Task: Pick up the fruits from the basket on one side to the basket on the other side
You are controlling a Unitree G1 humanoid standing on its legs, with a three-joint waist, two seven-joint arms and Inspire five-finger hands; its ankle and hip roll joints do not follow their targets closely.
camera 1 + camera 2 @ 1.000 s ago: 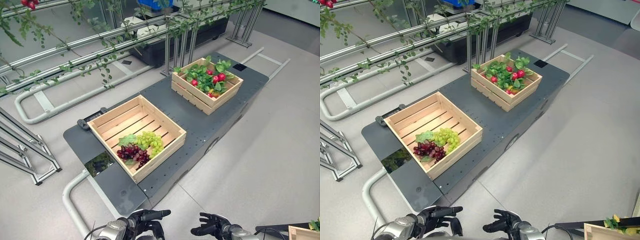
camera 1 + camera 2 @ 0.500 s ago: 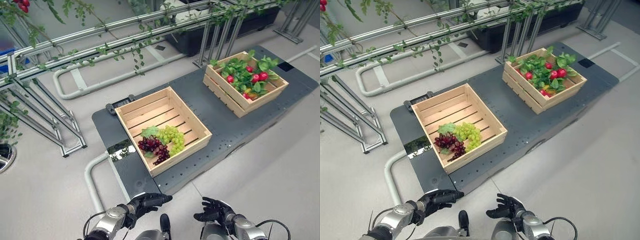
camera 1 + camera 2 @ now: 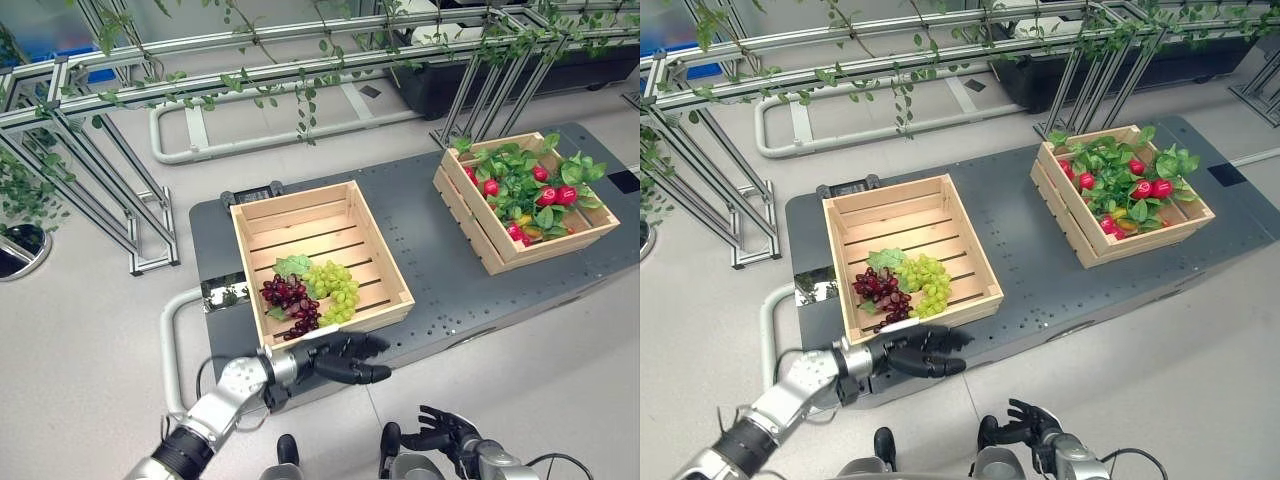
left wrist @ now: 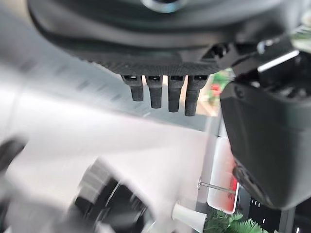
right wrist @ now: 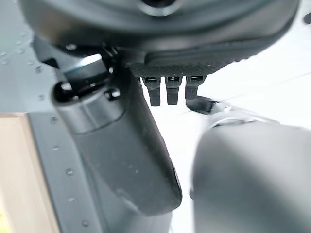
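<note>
A wooden crate [image 3: 372, 246] on the left of a grey platform holds a green grape bunch [image 3: 337, 288] and a purple grape bunch [image 3: 289, 300] with a leaf. To the right, a second wooden crate [image 3: 494, 247] is full of red fruits [image 3: 555, 195] among green leaves. My left hand [image 3: 345, 358] is open, its fingers stretched out just before the near edge of the grape crate, below the purple bunch and holding nothing. My right hand [image 3: 446, 436] hangs low over the floor, open and empty. In the right wrist view its fingers [image 4: 167, 95] are straight.
The grey platform [image 3: 440, 270] bears both crates, with bare deck between them. Metal rails with trailing vines [image 3: 300, 60] run behind it. A slanted metal rack [image 3: 110, 200] stands on the left, and a grey pipe loop [image 3: 170, 330] lies on the floor by the platform's left corner.
The camera has swung, shifting the whole scene. My left hand has risen and reached forward to the grape crate's near edge. My right hand stays low.
</note>
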